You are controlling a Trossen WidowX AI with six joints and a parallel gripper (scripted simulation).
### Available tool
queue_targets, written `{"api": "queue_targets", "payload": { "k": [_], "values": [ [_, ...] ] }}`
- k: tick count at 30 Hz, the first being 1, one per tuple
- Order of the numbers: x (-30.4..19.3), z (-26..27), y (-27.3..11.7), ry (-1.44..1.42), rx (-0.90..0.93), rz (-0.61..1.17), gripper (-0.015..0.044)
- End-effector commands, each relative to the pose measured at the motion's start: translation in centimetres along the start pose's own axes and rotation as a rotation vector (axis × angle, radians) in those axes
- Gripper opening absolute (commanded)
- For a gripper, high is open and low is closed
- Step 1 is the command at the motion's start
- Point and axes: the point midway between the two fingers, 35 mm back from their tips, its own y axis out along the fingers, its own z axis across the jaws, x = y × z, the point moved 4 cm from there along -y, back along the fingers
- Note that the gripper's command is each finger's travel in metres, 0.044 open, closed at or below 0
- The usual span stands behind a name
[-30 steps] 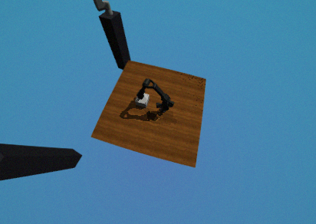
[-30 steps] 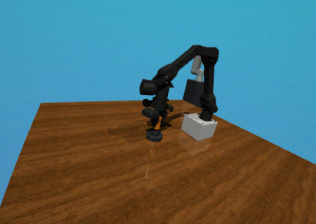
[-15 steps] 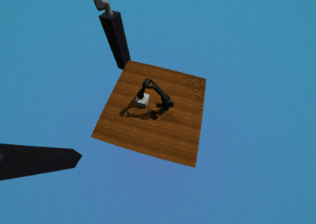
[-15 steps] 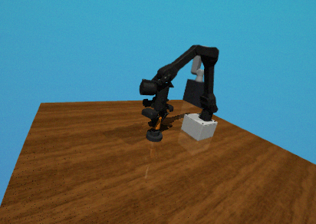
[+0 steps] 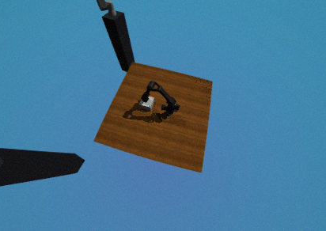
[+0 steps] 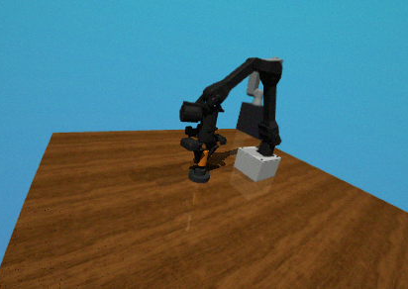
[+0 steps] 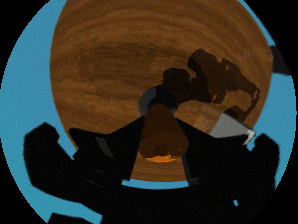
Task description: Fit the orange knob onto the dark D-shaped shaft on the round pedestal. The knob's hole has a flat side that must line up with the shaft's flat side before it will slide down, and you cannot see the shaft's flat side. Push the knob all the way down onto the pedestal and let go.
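My gripper (image 6: 202,157) (image 7: 159,119) is shut on the orange knob (image 6: 203,157) (image 7: 160,139) and holds it just above the round dark pedestal (image 6: 199,174) (image 7: 152,98) on the wooden table (image 6: 122,223). In the exterior view the knob hangs tilted, close over the pedestal's top. In the wrist view the knob fills the space between the fingers and its far end covers the pedestal's middle. The shaft is hidden behind the knob. In the top view the gripper (image 5: 168,111) is small and the knob cannot be made out.
The arm's white base block (image 6: 256,163) (image 5: 146,104) (image 7: 228,124) stands on the table to the right of the pedestal. Two dark camera posts (image 5: 118,37) (image 5: 30,166) stand off the table (image 5: 164,134).
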Motion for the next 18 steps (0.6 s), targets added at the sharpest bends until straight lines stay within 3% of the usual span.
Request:
{"api": "queue_targets", "payload": {
  "k": [1, 18],
  "values": [
    [0.04, 0.06, 0.06, 0.024, 0.003, -0.004, 0.0000],
    [-0.01, -0.20, 0.30, 0.024, 0.003, -0.004, 0.0000]
  ]
}}
